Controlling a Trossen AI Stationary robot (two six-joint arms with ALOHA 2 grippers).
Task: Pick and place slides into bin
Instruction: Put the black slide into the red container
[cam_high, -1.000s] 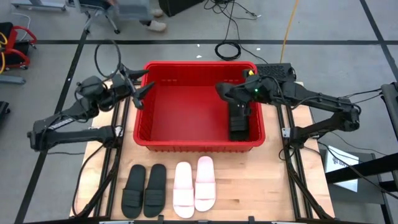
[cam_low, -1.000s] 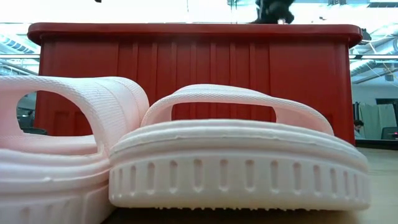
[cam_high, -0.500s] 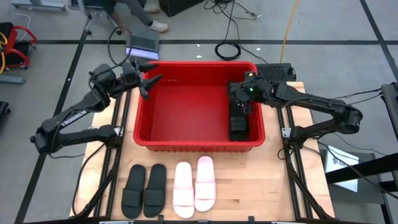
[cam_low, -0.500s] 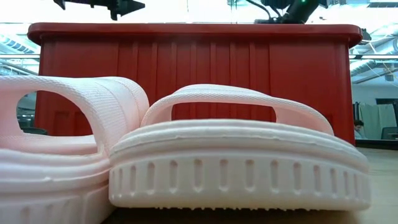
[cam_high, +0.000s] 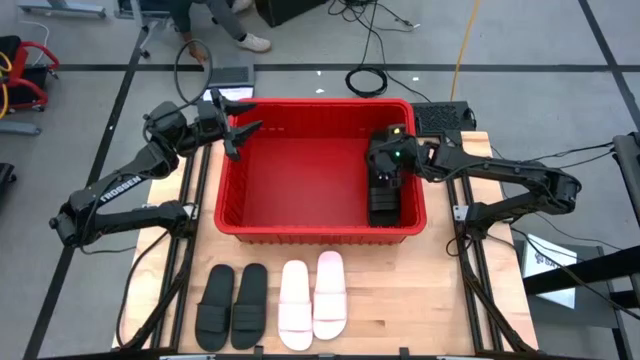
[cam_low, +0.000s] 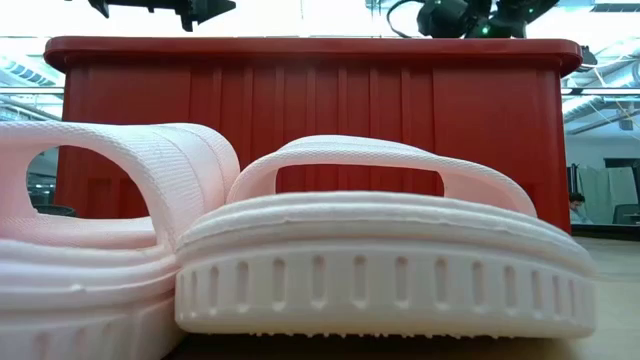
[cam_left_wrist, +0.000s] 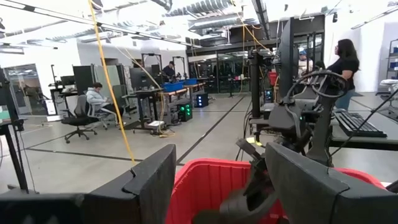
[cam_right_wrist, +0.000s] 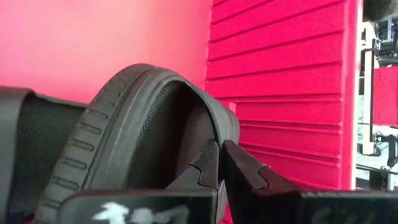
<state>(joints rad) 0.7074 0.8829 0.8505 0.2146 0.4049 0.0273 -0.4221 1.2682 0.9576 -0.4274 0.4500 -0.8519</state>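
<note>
The red bin (cam_high: 320, 232) stands at the middle of the table. One black slide lies on the bin's floor against its right wall. My right gripper (cam_high: 382, 178) is shut and points down into the bin just above it. In the right wrist view its tips (cam_right_wrist: 217, 163) stand at another black slide's strap (cam_right_wrist: 143, 93). My left gripper (cam_high: 240, 128) is open and empty above the bin's far left corner. Two black slides (cam_high: 232, 305) and two pale pink slides (cam_high: 313, 300) lie soles down near the table's near edge. My right gripper's shut fingertips (cam_right_wrist: 208, 163) stand right at the arch of a black slide's strap (cam_right_wrist: 214, 127), coming from above. The strap's edge shows between the fingers. They touch the strap. The slide hangs from my right gripper above the bin's floor.
The bin's walls and thick rim (cam_low: 300, 50) rise well above the slides on the table. The pink slides (cam_low: 380, 250) fill the low view. A person (cam_high: 215, 15) moves on the floor beyond the far edge. Bare wood lies at the bin's left and right.
My left gripper has gone toward the bin's far left corner, then held still there, open. My right gripper has turned at the wrist over the bin's right side and now points down at the black slides, one of which has stayed in place while the other has come down with the gripper.
</note>
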